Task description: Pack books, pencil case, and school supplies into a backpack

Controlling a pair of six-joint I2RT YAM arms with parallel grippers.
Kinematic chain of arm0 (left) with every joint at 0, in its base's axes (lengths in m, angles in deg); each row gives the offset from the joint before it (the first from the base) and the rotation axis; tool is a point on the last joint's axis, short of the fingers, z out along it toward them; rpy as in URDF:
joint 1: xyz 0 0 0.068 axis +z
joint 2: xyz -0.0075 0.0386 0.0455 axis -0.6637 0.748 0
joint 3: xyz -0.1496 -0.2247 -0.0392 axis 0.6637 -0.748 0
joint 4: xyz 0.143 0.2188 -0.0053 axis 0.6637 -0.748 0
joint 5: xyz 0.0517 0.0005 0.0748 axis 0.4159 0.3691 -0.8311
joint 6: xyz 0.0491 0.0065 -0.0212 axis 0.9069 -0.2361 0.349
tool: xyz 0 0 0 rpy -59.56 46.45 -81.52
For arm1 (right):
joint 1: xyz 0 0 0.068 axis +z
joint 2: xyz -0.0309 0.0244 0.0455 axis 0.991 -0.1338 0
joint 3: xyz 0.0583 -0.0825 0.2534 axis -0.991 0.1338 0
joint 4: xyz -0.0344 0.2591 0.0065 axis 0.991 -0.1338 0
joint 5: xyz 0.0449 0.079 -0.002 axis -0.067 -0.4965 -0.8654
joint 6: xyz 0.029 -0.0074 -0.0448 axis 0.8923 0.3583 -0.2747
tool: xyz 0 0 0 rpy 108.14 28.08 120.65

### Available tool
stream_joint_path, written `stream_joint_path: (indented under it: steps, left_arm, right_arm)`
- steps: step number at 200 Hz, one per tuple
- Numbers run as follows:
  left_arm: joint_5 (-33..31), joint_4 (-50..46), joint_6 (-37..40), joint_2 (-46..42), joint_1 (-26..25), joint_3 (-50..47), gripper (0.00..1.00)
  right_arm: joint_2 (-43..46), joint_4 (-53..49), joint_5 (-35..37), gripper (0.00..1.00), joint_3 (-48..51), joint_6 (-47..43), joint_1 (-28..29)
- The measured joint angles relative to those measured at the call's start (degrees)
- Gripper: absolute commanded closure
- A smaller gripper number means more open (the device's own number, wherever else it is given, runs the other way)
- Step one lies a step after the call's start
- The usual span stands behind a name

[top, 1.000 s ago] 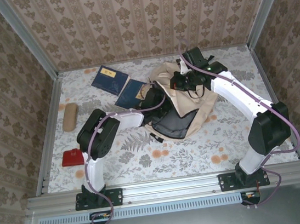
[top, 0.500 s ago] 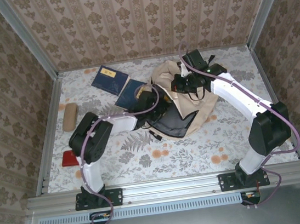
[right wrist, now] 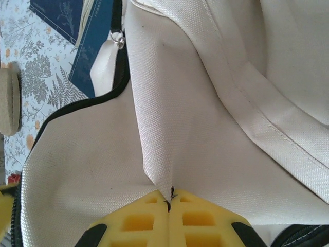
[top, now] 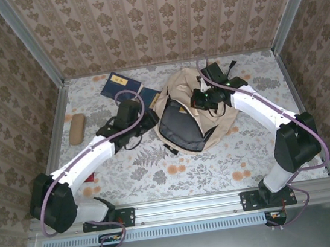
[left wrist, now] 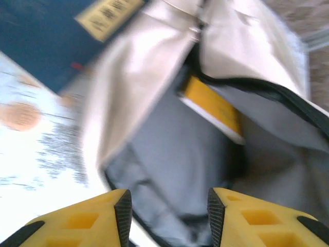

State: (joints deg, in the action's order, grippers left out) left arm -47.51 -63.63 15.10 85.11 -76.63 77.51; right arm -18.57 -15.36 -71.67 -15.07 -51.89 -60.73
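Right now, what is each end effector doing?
Left end effector: open, holding nothing.
Right end effector: closed on the backpack fabric.

A lab test cell: aluminium-framed booth (top: 188, 204), wallpapered panels (top: 157, 21), floral tabletop (top: 159, 174).

Two navy books (right wrist: 59, 18) (right wrist: 97, 36), one backpack (top: 180, 91), one pouch (top: 76, 129)

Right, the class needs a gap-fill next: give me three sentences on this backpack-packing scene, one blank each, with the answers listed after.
1. Inside the backpack lies a book whose cover is ____.
2. The tool pinching the backpack's fabric belongs to the ____ arm.
3. In the top view, the pencil case lies on the table to the ____ of the backpack.

Missing words: yellow; right; left.
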Motion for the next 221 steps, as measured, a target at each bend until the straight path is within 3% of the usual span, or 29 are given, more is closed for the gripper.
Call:
stream_joint_path:
  steps: [32,57,136,183,221]
  left_arm:
    - [1.6,-6.2,8.0,7.9,8.3,6.8,0.43]
    - [2.9,-7.4,13.0,18.2,12.0,15.3,0.39]
    - [5.7,-8.7,20.6,42.8,13.8,33.3,0.38]
    - [5.9,-10.7,21.8,46.2,13.8,37.1,0.38]
    - [5.3,-9.6,21.8,41.9,13.7,30.1,0.37]
  right_arm:
    - [0.9,2.0,-0.1,1.00,3.1,1.2,0.0]
    - [1.1,3.1,-0.3,1.00,6.1,1.6,0.5]
    - [1.3,3.2,-1.3,1.00,16.5,1.6,1.9]
    - [1.3,3.2,-1.9,1.00,17.0,1.6,1.9]
    - [1.3,3.1,-2.0,1.00,16.8,1.7,1.9]
